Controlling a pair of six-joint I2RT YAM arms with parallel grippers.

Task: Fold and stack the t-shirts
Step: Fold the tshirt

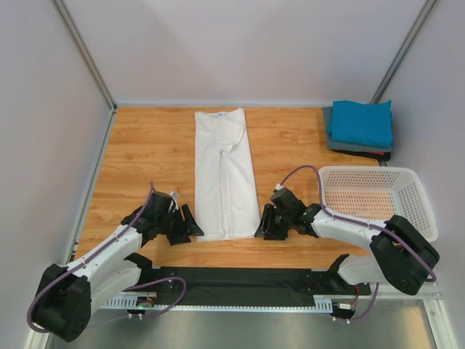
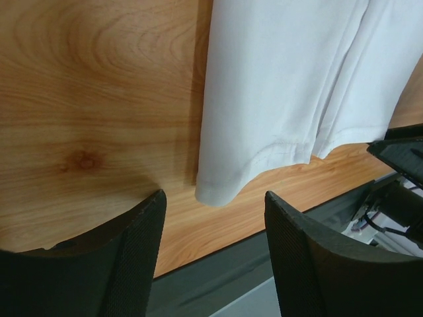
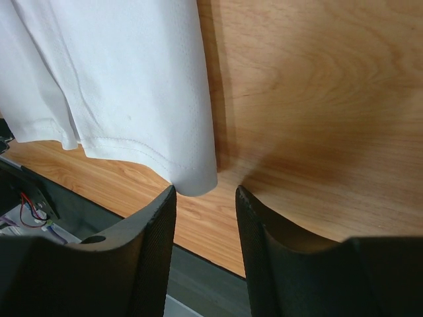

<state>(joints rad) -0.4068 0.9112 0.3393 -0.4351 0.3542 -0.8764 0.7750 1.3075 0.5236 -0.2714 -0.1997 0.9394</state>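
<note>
white shirt [image 1: 224,174] is lying in a long strip, its bottom corners right in front of each pincer. left pincer [image 1: 191,224] and right pincer [image 1: 262,228] are both sitting released, gripping nothing, probably placed there to grab the hem

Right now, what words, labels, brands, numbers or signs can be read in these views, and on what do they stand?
No text can be read.
Neck label, a small blue mark inside the collar of the white t-shirt: too small to read.
Teal t-shirt, basket, table: no lettering shows.
</note>
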